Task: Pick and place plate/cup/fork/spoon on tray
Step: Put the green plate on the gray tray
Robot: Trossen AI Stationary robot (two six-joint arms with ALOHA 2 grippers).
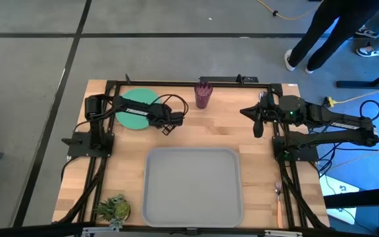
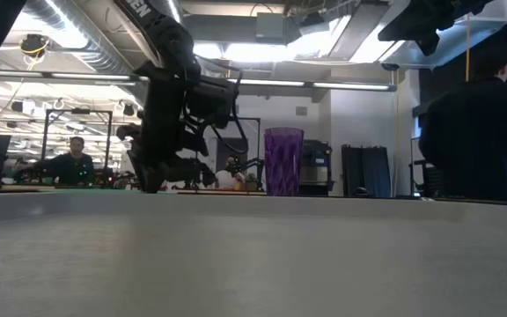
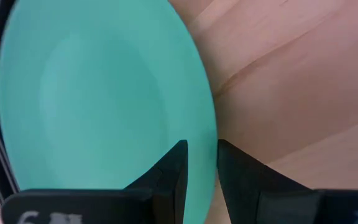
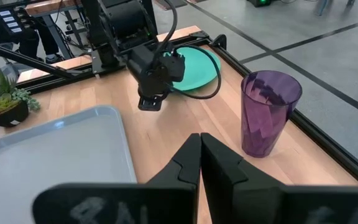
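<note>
**A:** Well, where is the left gripper [image 3: 201,155] now?

**B:** At the plate [image 1: 134,108], on its four o'clock edge. Its fingers [image 3: 178,171] stand a little apart with the rim showing between them. Nothing is held, as far as I can tell.

**A:** What could go wrong?

**B:** The rim is thin and the plate lies flat on the wood. If the jaws close too high, I think they meet over nothing. If they close off-centre, the plate may skid or tip out on the lift.

**A:** What else is nearby?

**B:** From the plate, the cup [image 1: 203,96] stands upright at three o'clock, well apart. Beyond it, also at three, the right gripper [image 4: 199,138] waits with its fingers pressed together, empty. The tray [image 1: 193,209] lies at five o'clock with nothing between, so the path looks free.

**A:** And farther out?

**B:** From the tray, the fork [image 1: 279,192] lies at three o'clock, just left of the right arm's frame, which is awkward to reach. I can't pick out the spoon. A small plant [image 1: 113,209] sits at eight o'clock. A person [image 1: 331,29] stands on the floor beyond the table, at one o'clock.
</note>
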